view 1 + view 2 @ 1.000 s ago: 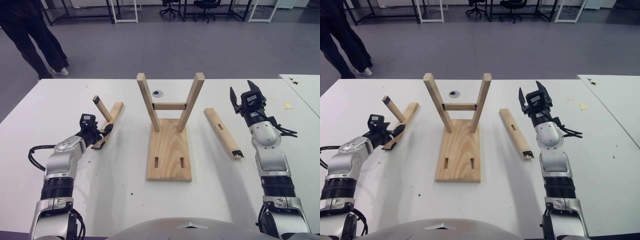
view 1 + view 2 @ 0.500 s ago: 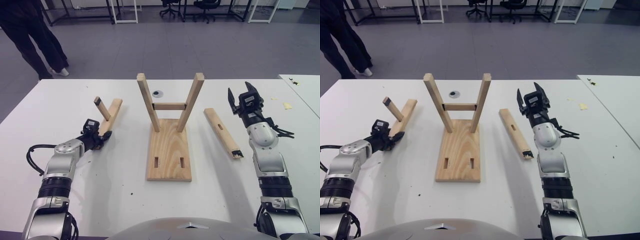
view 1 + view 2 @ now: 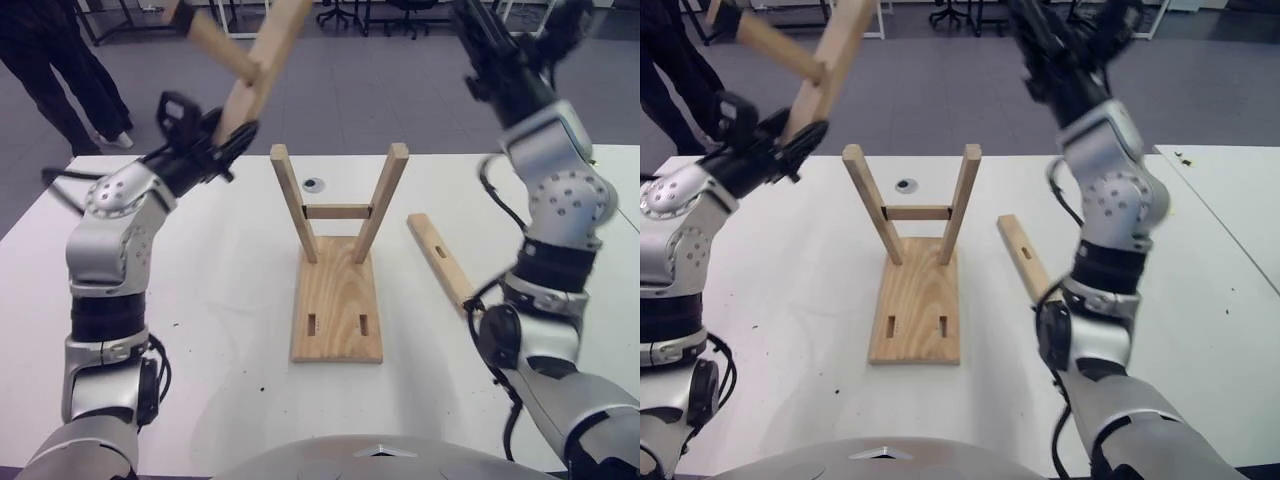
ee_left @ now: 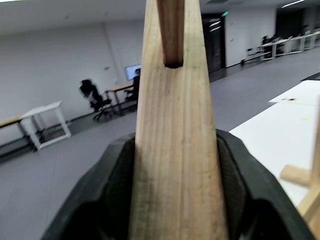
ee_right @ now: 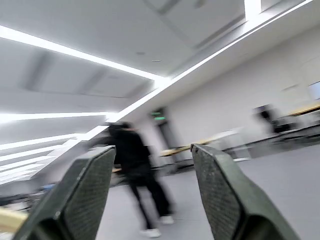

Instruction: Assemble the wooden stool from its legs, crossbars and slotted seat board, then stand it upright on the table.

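Head view: the left gripper [image 3: 226, 142] is up in the upper left of the frame, clamped on the lower end of a leg [image 3: 262, 60]. The leg slants up out of the top edge, and a short crossbar [image 3: 208, 38] sticks out of it sideways. At centre the seat board [image 3: 338, 312] lies flat on the table [image 3: 220, 300]. Two standing legs [image 3: 296, 205] are plugged into its far end and joined by their own rail [image 3: 338, 212]. Two slots nearer the camera are unfilled. A loose leg [image 3: 440, 258] lies on the table just right of the board. The right gripper [image 3: 500, 40] is high in the upper right, well clear of all the parts.

Left wrist view: the black fingers [image 4: 107, 185] press both flat faces of the leg, with the crossbar seated in its mortise above. The timber looks light, rigid and dry, so it should not flex or slip much. Gripped this near one end, though, it may pivot, and the pushed-in crossbar could probably work loose. A hold on the flat faces suits it.

Right wrist view: the fingers [image 5: 85, 195] stand spread apart, with nothing between them.

Half a second ago the left gripper was down on the table at the left, at the near end of that leg. Now leg and crossbar are lifted high. The right arm has swung up from beside the loose leg. The board, standing legs and loose leg have not shifted.
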You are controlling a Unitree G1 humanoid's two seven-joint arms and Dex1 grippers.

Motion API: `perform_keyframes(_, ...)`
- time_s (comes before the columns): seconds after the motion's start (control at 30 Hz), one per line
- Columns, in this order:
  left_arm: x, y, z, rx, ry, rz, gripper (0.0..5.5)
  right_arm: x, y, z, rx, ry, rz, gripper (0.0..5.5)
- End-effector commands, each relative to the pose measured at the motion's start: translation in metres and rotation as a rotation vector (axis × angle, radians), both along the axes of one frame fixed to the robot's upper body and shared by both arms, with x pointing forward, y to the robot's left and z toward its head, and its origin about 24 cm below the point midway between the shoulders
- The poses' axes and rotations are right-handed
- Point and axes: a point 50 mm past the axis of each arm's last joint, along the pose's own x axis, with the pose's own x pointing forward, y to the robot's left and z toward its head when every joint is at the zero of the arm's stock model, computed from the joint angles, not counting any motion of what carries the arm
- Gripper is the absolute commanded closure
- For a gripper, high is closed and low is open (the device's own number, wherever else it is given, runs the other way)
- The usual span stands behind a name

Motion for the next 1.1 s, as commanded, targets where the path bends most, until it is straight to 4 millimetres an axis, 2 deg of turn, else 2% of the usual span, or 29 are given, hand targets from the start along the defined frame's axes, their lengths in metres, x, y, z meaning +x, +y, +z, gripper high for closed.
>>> perform_keyframes(0.03, -0.010, -0.031, 0.014, 0.019, -0.046, -0.124, 3.47, -0.002, 0.028, 0.003, 0.059, 0.119, 0.170, 2.68)
perform_keyframes(0.27, -0.016, -0.034, 0.008, 0.078, -0.035, -0.141, 3.47, -0.006, 0.019, 0.000, 0.120, 0.186, 0.168, 2.68)
perform_keyframes(0.57, -0.016, -0.030, 0.004, 0.161, -0.046, -0.144, 3.47, -0.013, 0.017, 0.001, 0.142, 0.246, 0.220, 4.39)
perform_keyframes(0.67, -0.018, -0.030, 0.003, 0.183, -0.052, -0.160, 3.47, -0.018, 0.013, 0.000, 0.144, 0.242, 0.222, 4.42)
perform_keyframes(0.73, -0.019, -0.032, 0.000, 0.196, -0.035, -0.161, 3.47, -0.022, 0.005, -0.001, 0.159, 0.233, 0.189, 4.42)
perform_keyframes(0.77, -0.021, -0.031, -0.003, 0.198, -0.013, -0.162, 3.47, -0.025, -0.005, -0.004, 0.179, 0.235, 0.150, 4.42)
perform_keyframes(0.8, -0.024, -0.029, -0.007, 0.199, 0.012, -0.161, 3.11, -0.033, -0.020, -0.010, 0.179, 0.240, 0.086, 4.42)
perform_keyframes(0.87, -0.041, -0.019, -0.019, 0.190, 0.083, -0.171, 2.79, -0.063, -0.052, -0.037, 0.182, 0.303, -0.037, 4.46)
perform_keyframes(0.9, -0.051, -0.015, -0.024, 0.176, 0.113, -0.171, 2.57, -0.078, -0.061, -0.050, 0.176, 0.347, -0.064, 4.46)
perform_keyframes(1.0, -0.087, -0.005, -0.046, 0.128, 0.221, -0.164, 1.98, -0.113, -0.073, -0.083, 0.119, 0.502, -0.074, 4.46)
perform_keyframes(1.03, -0.095, -0.003, -0.056, 0.131, 0.267, -0.149, 1.76, -0.118, -0.074, -0.091, 0.110, 0.552, -0.086, 4.46)
perform_keyframes(1.1, -0.102, 0.003, -0.085, 0.151, 0.385, -0.071, 1.74, -0.126, -0.078, -0.111, 0.091, 0.650, -0.148, 4.46)
